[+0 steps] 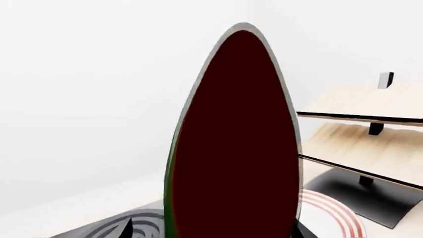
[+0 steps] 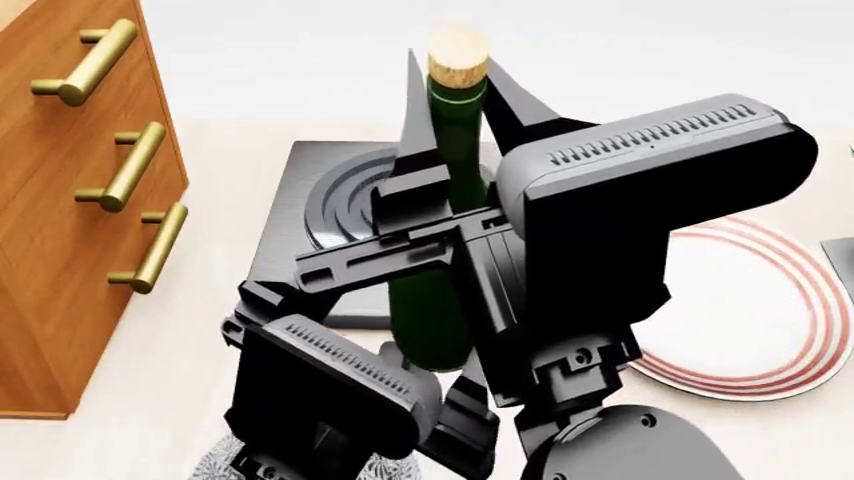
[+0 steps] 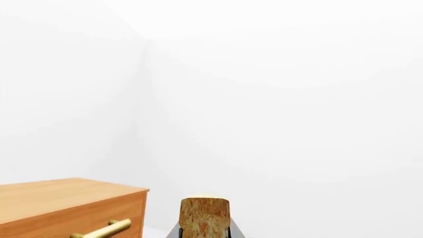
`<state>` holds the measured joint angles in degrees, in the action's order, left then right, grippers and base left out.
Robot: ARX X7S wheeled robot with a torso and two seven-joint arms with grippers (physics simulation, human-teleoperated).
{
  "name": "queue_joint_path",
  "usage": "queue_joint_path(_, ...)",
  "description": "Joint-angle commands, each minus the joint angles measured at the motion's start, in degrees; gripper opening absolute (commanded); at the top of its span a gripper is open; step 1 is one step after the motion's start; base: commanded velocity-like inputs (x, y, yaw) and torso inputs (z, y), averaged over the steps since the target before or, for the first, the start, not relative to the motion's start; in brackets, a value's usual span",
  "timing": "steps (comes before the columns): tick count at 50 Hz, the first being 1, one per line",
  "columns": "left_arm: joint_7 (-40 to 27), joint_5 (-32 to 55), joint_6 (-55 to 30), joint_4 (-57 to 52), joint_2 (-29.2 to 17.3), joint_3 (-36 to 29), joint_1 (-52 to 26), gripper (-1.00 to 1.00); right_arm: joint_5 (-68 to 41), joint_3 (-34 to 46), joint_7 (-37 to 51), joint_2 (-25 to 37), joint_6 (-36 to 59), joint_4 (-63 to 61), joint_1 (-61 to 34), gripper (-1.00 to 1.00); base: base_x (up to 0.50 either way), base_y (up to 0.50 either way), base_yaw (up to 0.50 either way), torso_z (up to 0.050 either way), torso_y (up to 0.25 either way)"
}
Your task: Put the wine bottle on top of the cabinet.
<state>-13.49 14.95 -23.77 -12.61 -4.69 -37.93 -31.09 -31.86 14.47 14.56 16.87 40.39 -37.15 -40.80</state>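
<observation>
White-walled room: wine bottle [image 2: 447,220] between right pincer [image 2: 447,215] fingers.

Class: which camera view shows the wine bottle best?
The head view: the bottle shows from cork to lower body, though arms cross it. The left wrist view shows only a dark close-up slice; the right wrist view shows just its cork.

Looked like a sparse simulated home/dining setup: blank white walls, pale floor. Cues were a wooden cabinet [image 2: 67,200] with brass bar handles, a light-wood slanted rack [image 1: 370,134] on a dark base, a red-ringed plate [image 2: 761,320], and a wine bottle [image 2: 447,230].
</observation>
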Motion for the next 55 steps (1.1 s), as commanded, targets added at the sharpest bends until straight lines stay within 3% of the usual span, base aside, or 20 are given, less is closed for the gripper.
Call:
queue_joint_path(1, 0.5, 2.9, 1.9, 2.1, 1.6, 1.0, -1.5, 1.00, 0.7, -0.3, -0.4, 0.2, -0.7, -0.1, 0.4, -1.00, 0.00, 0.00, 0.00, 0.000, 0.000)
queue_joint_path(6, 0.1, 3.2, 2.4, 2.2, 1.6, 0.4, -2.0, 1.00, 1.0, -0.1, -0.5, 0.3, -1.4, 0.4, 0.8, -1.00, 0.00, 0.00, 0.00, 0.000, 0.000)
queue_joint_path(7, -0.8, 2.3, 2.6, 2.2, 1.6, 0.1, -2.0, -1.00, 0.8, -0.1, -0.5, 0.3, -1.4, 0.4, 0.9, -1.00, 0.00, 0.00, 0.00, 0.000, 0.000)
queue_joint_path(28, -2.3, 3.0, 3.3, 2.5, 0.3, -1.7, -1.8, -1.00, 0.4, 0.0, 0.9, 0.7, -1.1, -0.1, 1.2, -1.00, 0.00, 0.00, 0.00, 0.001, 0.001)
queue_joint_path(29, -2.4, 3.1, 3.2, 2.4, 0.3, -1.7, -1.9, -1.00, 0.3, -0.1, 1.2, 0.7, -0.8, -0.3, 1.1, 1.00, 0.00, 0.00, 0.00, 0.000, 0.000)
queue_joint_path(42, -3.1, 4.1, 4.0, 3.6, -0.4, -1.5, -2.8, -1.00, -1.2, -1.6, 2.9, 0.4, -1.4, -2.3, 3.8, 1.00, 0.00, 0.00, 0.00, 0.000, 0.001)
queue_joint_path(55, -3.3, 5.7, 3.5, 7.5, -0.7, 1.1, -7.6, -1.00, -6.4, -8.5, 9.0, 1.9, -3.1, -17.1, 17.4, 1.00, 0.00, 0.00, 0.00, 0.000, 0.000)
